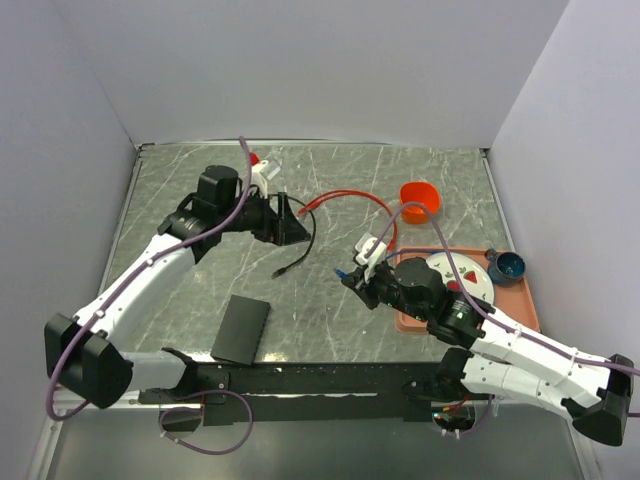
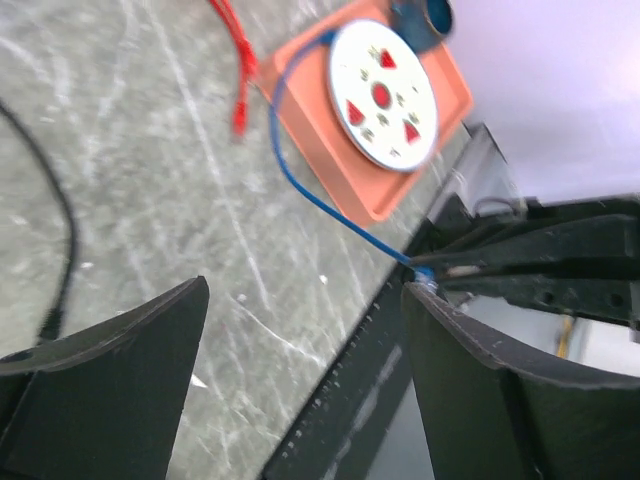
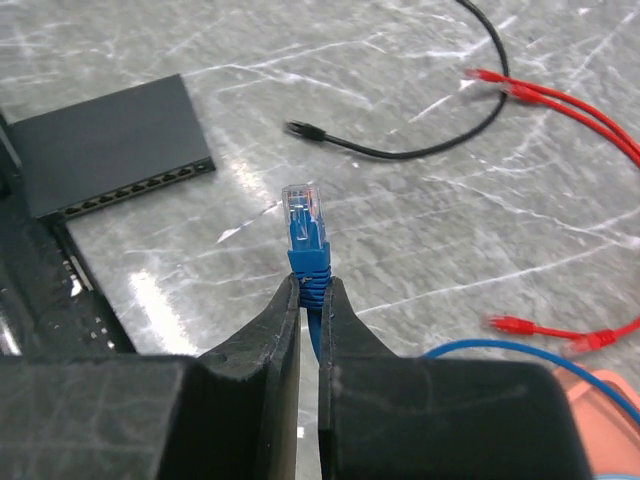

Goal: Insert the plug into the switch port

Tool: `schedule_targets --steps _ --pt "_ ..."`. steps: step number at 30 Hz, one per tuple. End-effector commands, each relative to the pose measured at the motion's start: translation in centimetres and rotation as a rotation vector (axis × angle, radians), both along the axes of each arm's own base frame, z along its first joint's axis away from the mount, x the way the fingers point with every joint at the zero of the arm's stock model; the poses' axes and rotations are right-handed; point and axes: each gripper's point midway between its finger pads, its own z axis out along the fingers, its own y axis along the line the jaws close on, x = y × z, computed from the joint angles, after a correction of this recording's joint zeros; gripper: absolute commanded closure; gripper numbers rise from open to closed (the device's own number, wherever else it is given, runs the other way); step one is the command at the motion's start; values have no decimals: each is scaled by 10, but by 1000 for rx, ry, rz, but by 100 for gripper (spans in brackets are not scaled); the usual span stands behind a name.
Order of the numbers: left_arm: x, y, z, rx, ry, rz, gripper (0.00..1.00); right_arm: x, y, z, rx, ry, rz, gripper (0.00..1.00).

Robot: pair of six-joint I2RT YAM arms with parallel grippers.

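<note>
My right gripper [image 3: 310,285] is shut on the blue boot of the plug [image 3: 304,228]; its clear tip points past the flat black switch [image 3: 105,143], whose row of ports [image 3: 140,187] faces the gripper, a gap away. In the top view the right gripper [image 1: 352,279] holds the plug [image 1: 343,271] right of the switch [image 1: 241,328], which lies near the front edge. My left gripper [image 1: 297,229] is open and empty, hovering at the back left; its fingers [image 2: 110,370] frame bare table.
A salmon tray [image 1: 518,300] with a white disc [image 1: 462,276] and a blue cup [image 1: 506,266] sits at the right. An orange bowl [image 1: 419,198], red cables [image 1: 350,198] and a black cable [image 1: 295,258] lie mid-table. The blue cable [image 2: 300,190] runs toward the tray.
</note>
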Motion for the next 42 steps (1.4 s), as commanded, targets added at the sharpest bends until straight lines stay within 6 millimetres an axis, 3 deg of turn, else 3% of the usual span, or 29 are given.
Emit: schedule_targets --steps 1,4,10,16,21,23,30,42 --pt "24 24 7 5 -73 185 16 -6 10 23 100 -51 56 100" --pt "37 48 -17 61 -32 317 17 -9 17 15 76 -23 93 100" --pt "49 117 -86 305 94 673 17 -18 44 -3 61 71 197 100" --pt "30 159 -139 412 234 859 17 -24 74 -26 36 166 268 100" --pt "1 170 -177 408 349 950 20 -34 104 -54 -20 249 289 100" --pt "-9 175 -184 379 373 1001 21 -44 120 -56 -15 262 319 100" --pt "-26 180 -191 304 399 1079 22 -61 159 -106 -84 404 344 100" --pt "-32 165 -214 302 437 979 24 -42 174 -160 -165 437 246 100"
